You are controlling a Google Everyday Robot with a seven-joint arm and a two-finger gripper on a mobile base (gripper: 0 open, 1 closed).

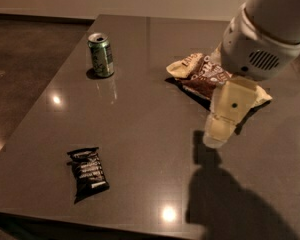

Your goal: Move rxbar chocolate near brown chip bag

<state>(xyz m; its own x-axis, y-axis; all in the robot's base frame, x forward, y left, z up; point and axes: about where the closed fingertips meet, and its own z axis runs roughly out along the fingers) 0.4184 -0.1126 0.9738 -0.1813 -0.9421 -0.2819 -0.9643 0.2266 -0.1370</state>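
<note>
The rxbar chocolate, a small flat black wrapper with white lettering, lies on the dark table near its front left corner. The brown chip bag, crinkled and dark brown with pale yellow ends, lies at the back right and is partly covered by my arm. My gripper is pale yellow and hangs above the table just in front of the chip bag, far to the right of the rxbar. It holds nothing that I can see.
A green soda can stands upright at the back left of the dark glossy table. The table's left edge drops to a brown floor. My arm's shadow falls on the front right.
</note>
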